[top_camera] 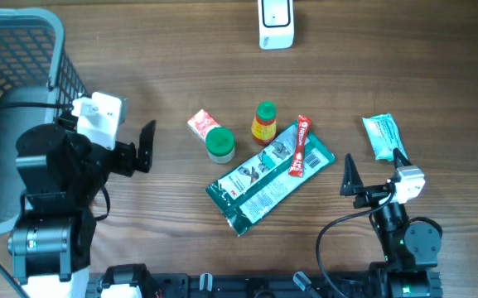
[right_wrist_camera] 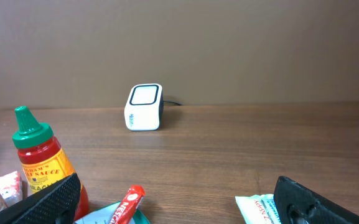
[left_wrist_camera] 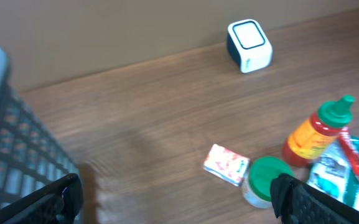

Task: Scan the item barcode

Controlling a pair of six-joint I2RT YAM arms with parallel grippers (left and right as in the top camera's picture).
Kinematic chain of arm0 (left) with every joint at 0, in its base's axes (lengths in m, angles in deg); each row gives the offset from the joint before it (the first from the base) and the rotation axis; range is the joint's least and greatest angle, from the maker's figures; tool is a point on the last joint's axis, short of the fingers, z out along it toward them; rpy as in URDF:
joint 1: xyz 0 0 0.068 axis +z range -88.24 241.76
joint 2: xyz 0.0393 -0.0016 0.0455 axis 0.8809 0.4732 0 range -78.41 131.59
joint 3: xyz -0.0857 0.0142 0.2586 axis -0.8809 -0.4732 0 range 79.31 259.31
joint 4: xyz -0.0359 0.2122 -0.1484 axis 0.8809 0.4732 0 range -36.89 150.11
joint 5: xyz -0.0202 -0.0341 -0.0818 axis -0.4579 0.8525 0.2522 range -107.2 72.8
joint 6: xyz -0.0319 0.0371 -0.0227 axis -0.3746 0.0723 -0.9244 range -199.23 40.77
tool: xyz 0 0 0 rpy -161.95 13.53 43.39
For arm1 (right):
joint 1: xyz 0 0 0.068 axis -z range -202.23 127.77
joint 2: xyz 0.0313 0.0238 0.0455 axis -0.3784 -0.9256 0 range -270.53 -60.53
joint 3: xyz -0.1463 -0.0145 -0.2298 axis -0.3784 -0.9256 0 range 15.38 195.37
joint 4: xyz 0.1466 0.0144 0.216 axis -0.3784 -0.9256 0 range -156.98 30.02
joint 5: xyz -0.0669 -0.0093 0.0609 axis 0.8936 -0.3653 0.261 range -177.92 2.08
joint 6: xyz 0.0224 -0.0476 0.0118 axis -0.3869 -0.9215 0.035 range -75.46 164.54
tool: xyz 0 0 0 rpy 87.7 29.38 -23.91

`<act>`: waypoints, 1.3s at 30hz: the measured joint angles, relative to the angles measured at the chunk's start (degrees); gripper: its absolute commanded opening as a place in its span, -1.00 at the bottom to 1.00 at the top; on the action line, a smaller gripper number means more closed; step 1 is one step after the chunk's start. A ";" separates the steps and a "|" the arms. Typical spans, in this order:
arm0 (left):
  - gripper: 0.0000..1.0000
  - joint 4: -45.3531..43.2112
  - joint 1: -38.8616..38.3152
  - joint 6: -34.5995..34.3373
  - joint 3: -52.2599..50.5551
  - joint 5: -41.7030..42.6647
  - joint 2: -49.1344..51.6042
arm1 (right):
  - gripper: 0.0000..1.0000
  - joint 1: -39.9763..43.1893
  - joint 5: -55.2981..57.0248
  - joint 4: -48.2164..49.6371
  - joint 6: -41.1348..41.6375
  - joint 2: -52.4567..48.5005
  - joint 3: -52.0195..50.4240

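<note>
The white barcode scanner (top_camera: 276, 23) stands at the table's far edge, also in the left wrist view (left_wrist_camera: 249, 45) and right wrist view (right_wrist_camera: 144, 107). Mid-table lie a long green packet (top_camera: 267, 178) with a red stick sachet (top_camera: 299, 147) across it, a red sauce bottle (top_camera: 264, 122), a green-lidded jar (top_camera: 219, 144) and a small red-white packet (top_camera: 201, 123). My left gripper (top_camera: 139, 142) hovers open left of the jar, holding nothing. My right gripper (top_camera: 375, 170) is open and empty beside a teal-white packet (top_camera: 382, 136).
A grey wire basket (top_camera: 23, 25) fills the left side, right behind the left arm. Bare wood lies between the items and the scanner. In the left wrist view the basket wall (left_wrist_camera: 11, 143) is close on the left.
</note>
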State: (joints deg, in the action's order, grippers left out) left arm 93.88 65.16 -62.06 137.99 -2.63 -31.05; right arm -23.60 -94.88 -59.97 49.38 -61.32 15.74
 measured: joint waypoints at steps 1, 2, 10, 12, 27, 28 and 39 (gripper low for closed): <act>1.00 0.00 0.00 -0.31 -0.13 0.48 0.02 | 1.00 0.00 -0.02 0.00 0.24 0.00 0.00; 1.00 0.00 0.00 -0.48 -0.13 0.70 0.02 | 0.99 0.00 -0.02 0.00 1.16 0.00 0.00; 1.00 -0.02 0.00 -1.29 -0.13 1.86 -0.04 | 0.99 0.00 -4.72 0.81 37.68 0.00 0.00; 1.00 -0.02 0.00 -1.29 -0.13 1.88 -0.04 | 0.99 0.00 -7.52 1.16 47.23 0.00 0.00; 1.00 -0.02 0.00 -1.46 -0.13 1.88 3.37 | 0.73 0.00 -15.54 1.55 73.33 0.00 0.00; 1.00 0.00 0.00 -1.46 -0.13 1.88 3.69 | 0.66 0.00 -16.04 2.14 72.65 0.00 0.00; 1.00 0.00 0.00 -1.46 -0.13 1.86 8.22 | 0.64 0.00 -21.18 -0.87 64.08 -6.03 1.27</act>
State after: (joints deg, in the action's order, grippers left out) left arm 93.88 65.16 -63.53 137.85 -0.78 -22.84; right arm -23.60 -116.06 -60.84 113.46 -67.36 17.00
